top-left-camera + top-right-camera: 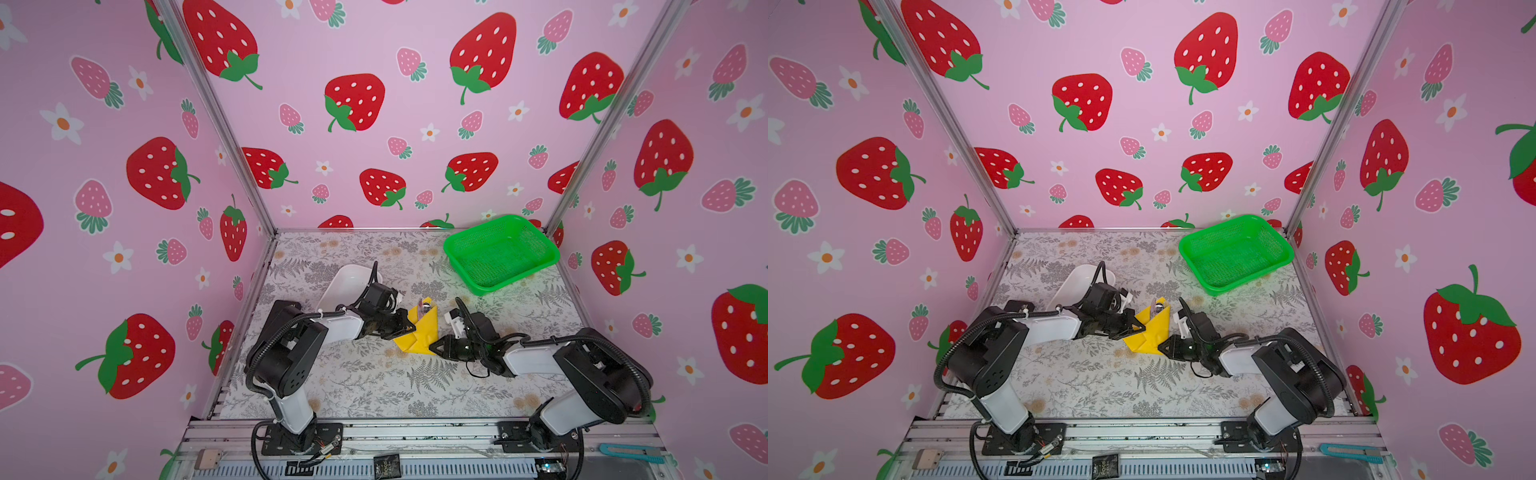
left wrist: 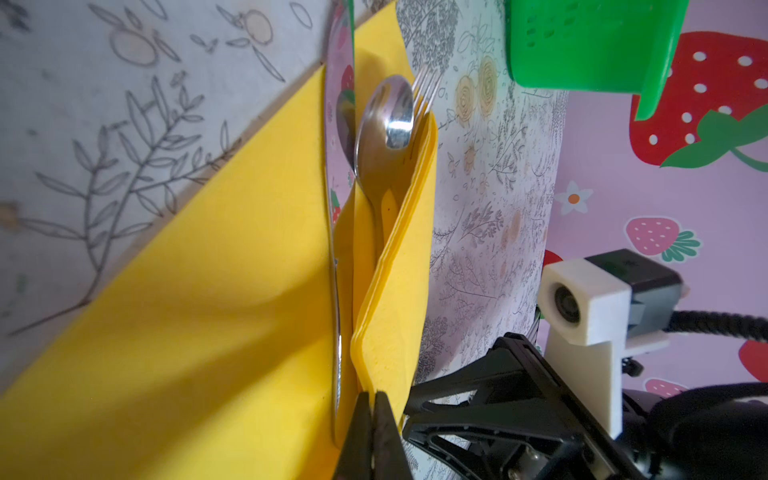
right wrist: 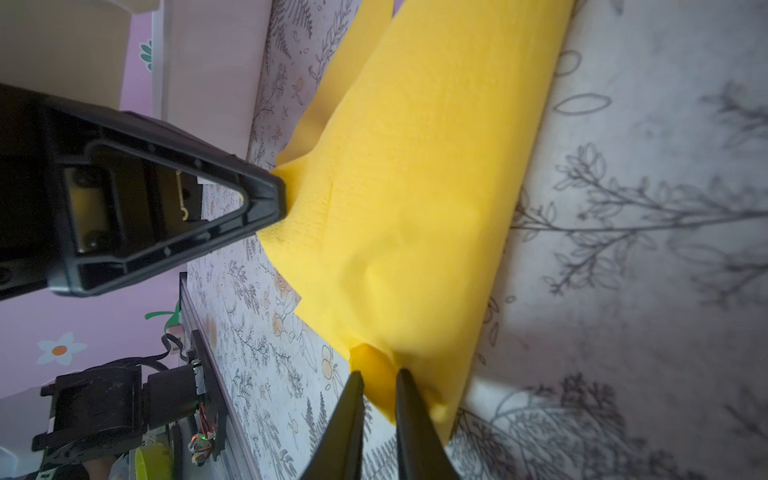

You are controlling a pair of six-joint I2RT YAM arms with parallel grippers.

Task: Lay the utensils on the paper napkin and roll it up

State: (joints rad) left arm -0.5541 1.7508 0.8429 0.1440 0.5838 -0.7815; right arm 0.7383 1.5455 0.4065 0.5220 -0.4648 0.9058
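Your left gripper (image 2: 371, 401) is pinched together on a folded edge of the paper napkin (image 1: 420, 334), mid table (image 1: 374, 386), holding it over the utensils (image 2: 384, 124) nested in the fold. Your right gripper (image 3: 379, 380) seems to clamp the opposite corner, probably to anchor the roll.

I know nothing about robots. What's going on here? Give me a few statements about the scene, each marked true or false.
1. The utensils sit inside the folded paper napkin, heads poking out. True.
2. The green basket holds the utensils. False: nothing lies in it.
3. The left gripper and the right gripper each pinch the paper napkin. True.
4. The white dish stands by the right arm. False: it stands by the left arm, on its far side.
5. The paper napkin lies flat and fully open. False: it is folded over the utensils.
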